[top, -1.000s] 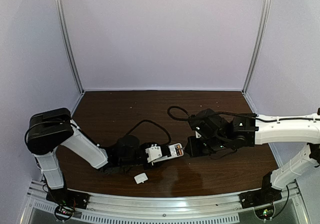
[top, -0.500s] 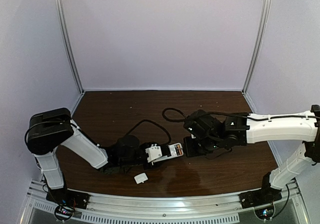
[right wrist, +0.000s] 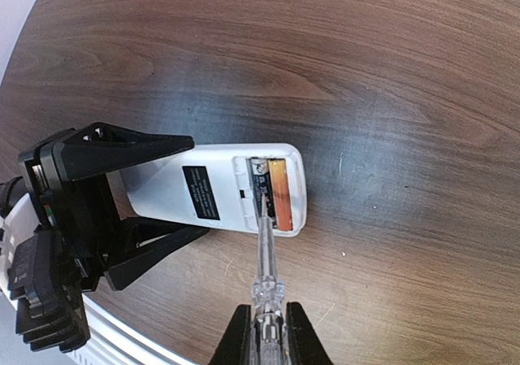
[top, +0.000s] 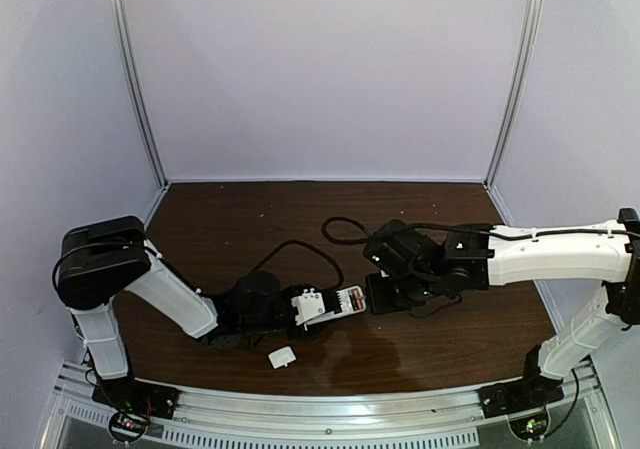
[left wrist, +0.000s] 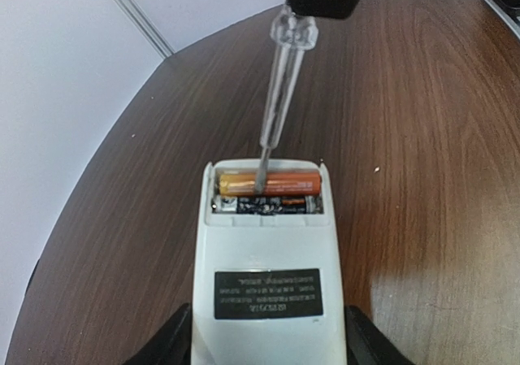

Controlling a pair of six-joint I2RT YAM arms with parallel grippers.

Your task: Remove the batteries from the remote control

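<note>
The white remote control (left wrist: pixel 264 284) is held label side up above the brown table, and my left gripper (left wrist: pixel 268 336) is shut on its sides. Its compartment is uncovered: an orange battery (left wrist: pixel 268 181) lies at the far end, with a dark one (left wrist: pixel 264 206) beside it. My right gripper (right wrist: pixel 264 332) is shut on a clear-handled screwdriver (right wrist: pixel 264 251). The screwdriver's tip rests on the batteries (right wrist: pixel 272 190) inside the remote control (right wrist: pixel 211 190). From above, the remote control (top: pixel 330 304) sits between the left gripper (top: pixel 303 309) and the right gripper (top: pixel 378 294).
A small white cover piece (top: pixel 281 357) lies on the table near the front edge, below the left gripper. A black cable loop (top: pixel 340 227) from the right arm hangs behind the remote. A metal rail (top: pixel 320 421) runs along the front edge.
The right arm has shifted left, bringing the screwdriver tip onto the batteries. The left gripper and the remote have stayed in place.
</note>
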